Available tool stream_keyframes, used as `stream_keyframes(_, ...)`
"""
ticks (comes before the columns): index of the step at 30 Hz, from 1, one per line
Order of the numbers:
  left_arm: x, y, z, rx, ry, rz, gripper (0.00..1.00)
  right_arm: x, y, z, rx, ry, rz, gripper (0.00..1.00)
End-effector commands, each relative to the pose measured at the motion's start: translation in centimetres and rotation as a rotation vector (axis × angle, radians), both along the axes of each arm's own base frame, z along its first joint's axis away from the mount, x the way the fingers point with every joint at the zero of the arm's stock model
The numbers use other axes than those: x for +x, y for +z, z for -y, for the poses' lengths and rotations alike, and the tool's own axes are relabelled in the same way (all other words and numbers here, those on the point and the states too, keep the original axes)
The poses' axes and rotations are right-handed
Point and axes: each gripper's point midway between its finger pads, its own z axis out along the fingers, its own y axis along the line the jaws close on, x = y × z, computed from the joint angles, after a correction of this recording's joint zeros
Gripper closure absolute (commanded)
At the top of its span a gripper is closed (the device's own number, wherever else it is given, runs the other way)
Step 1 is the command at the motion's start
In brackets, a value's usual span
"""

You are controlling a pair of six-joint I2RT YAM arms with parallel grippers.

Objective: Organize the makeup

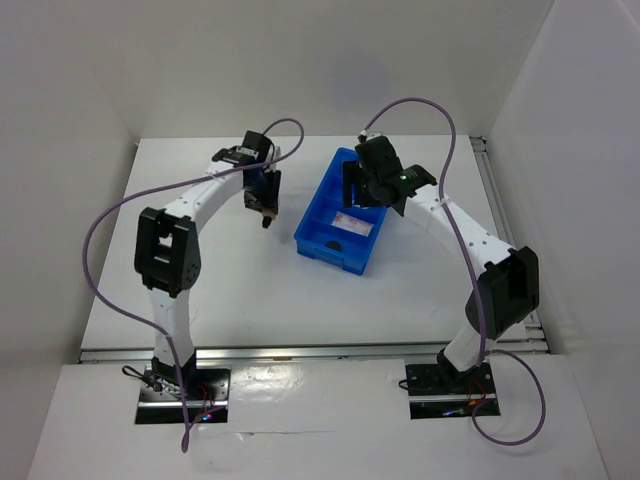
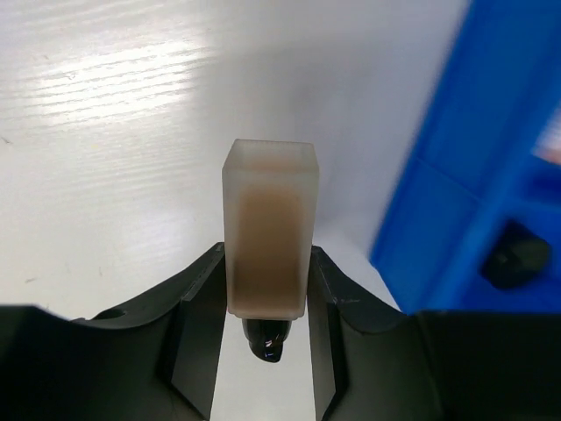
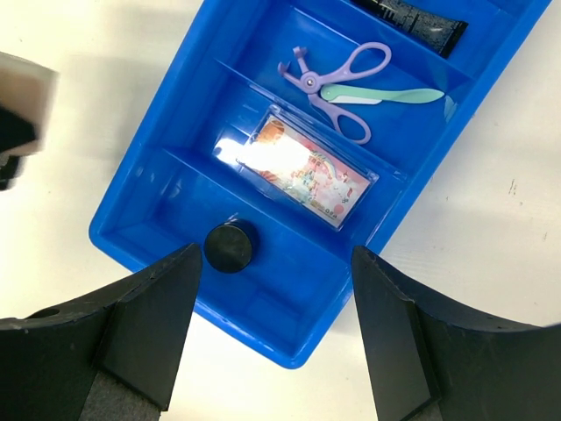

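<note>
Tan tube is pinched in the left gripper over the white surface, beside the blue tray; right gripper hangs spread above the tray's black pot and pink packet.

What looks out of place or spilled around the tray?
Nothing spilled or damaged. Only the tan tube is outside the blue tray, held in the left end effector. The pot and packet sit in separate compartments.
</note>
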Motion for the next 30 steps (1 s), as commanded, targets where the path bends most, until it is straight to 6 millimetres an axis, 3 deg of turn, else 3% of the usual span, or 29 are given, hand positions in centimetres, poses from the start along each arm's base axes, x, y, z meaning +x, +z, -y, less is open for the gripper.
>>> stream_keyframes(1,-1.3,11.2,2.5,-0.185,-0.146,0.182,1.00,0.8,2.1,0.0,0.025,-0.005,0.058,0.24)
stream_keyframes(5,-4.1,13.6,6.8,-0.328,-0.307,0.166,1.00,1.4,2.0,0.5,0.048,-0.042,0.063,0.24)
stream_keyframes(9,-6.1,11.9,10.6,-0.378,-0.380,0.066,1.00,1.3,2.1,3.3,0.087,-0.135,0.044,0.24)
stream_keyframes(13,-7.9,10.2,14.1,-0.374,-0.453,0.032,1.00,0.9,1.4,8.6,0.134,-0.310,0.006,0.24)
stream_keyframes(15,-8.4,9.3,15.9,-0.346,-0.510,0.045,1.00,0.3,1.2,9.6,0.183,-0.319,-0.007,0.24)
stream_keyframes(19,-6.9,7.7,16.1,-0.247,-0.573,0.090,1.00,-0.3,1.6,12.9,0.254,-0.406,0.007,0.24)
stream_keyframes(20,-5.9,8.5,16.0,-0.212,-0.592,0.136,1.00,-0.4,1.6,14.5,0.261,-0.453,0.013,0.24)
stream_keyframes(23,-5.1,8.2,16.0,-0.179,-0.634,0.148,1.00,-1.0,2.2,17.6,0.307,-0.512,0.044,0.24)
stream_keyframes(26,-4.1,7.9,16.0,-0.153,-0.626,0.188,1.00,-1.5,2.2,19.2,0.351,-0.535,0.038,0.24)
stream_keyframes(30,-3.0,7.9,16.2,-0.104,-0.668,0.260,1.00,-2.4,2.4,19.8,0.363,-0.538,0.023,0.24)
